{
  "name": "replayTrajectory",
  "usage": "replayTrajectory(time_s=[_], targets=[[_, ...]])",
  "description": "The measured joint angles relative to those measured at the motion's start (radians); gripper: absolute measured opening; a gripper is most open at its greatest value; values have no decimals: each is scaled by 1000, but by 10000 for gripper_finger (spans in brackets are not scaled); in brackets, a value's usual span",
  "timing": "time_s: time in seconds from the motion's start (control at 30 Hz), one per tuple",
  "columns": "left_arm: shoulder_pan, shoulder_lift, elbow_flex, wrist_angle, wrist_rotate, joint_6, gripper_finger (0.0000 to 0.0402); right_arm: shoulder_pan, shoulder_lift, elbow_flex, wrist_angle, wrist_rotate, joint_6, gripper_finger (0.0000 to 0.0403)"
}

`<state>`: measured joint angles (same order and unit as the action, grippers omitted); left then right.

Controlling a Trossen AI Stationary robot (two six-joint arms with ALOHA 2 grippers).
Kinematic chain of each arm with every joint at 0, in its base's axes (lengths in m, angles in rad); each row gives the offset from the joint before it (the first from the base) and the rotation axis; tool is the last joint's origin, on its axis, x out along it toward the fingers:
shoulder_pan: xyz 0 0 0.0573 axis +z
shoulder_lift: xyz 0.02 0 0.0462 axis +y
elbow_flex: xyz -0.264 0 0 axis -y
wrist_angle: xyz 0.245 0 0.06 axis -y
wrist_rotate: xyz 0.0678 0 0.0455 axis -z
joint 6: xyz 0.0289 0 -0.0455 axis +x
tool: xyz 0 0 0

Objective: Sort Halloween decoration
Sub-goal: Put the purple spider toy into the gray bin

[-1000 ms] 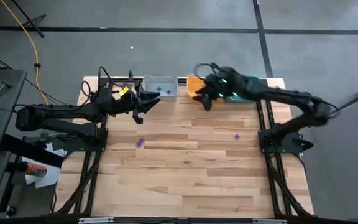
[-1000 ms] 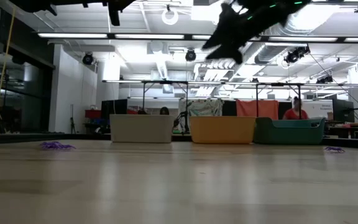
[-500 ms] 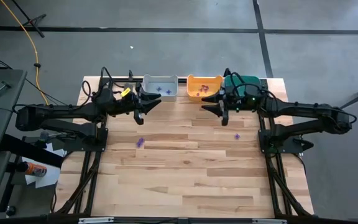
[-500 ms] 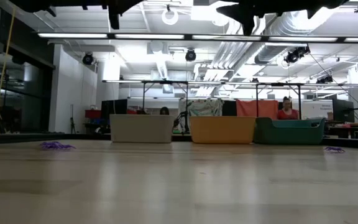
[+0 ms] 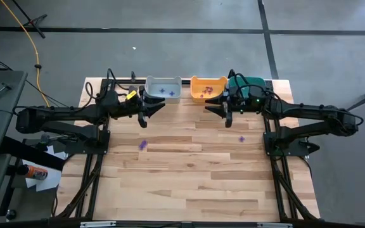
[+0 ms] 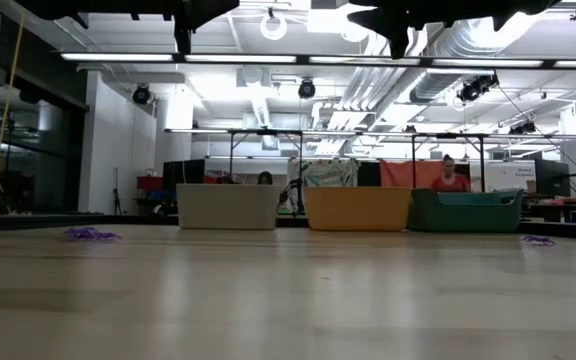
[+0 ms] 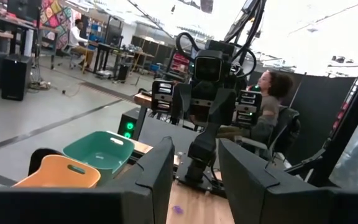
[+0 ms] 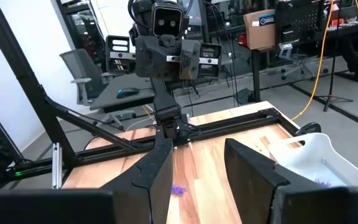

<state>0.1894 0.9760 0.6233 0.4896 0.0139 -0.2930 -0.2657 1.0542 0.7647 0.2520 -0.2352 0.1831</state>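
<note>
On table: purple trinket (image 5: pixel 143 145) | long axis perhaps diagonal | left gripper (image 5: pixel 154 106), right gripper (image 5: pixel 217 105): jaws parted, empty

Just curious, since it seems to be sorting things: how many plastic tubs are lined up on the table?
3, in a row along the far edge: a grey tub on the left, an orange tub in the middle, a teal tub on the right, partly hidden by an arm.

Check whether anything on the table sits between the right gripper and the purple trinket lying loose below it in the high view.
Nothing visible does. The right gripper, fingers apart and empty, hovers in front of the orange bin; the purple trinket lies on bare wood nearer the table's front, with only open tabletop between them.
</note>
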Motion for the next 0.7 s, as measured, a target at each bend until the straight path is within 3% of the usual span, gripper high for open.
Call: replayTrajectory(time_s=[0.5, 0.7], targets=[[0, 0, 0, 0, 0, 9, 115, 0, 0, 1, 0, 0, 56, 138], [0, 0, 0, -16, 0, 8, 115, 0, 0, 1, -48, 0, 149, 138]])
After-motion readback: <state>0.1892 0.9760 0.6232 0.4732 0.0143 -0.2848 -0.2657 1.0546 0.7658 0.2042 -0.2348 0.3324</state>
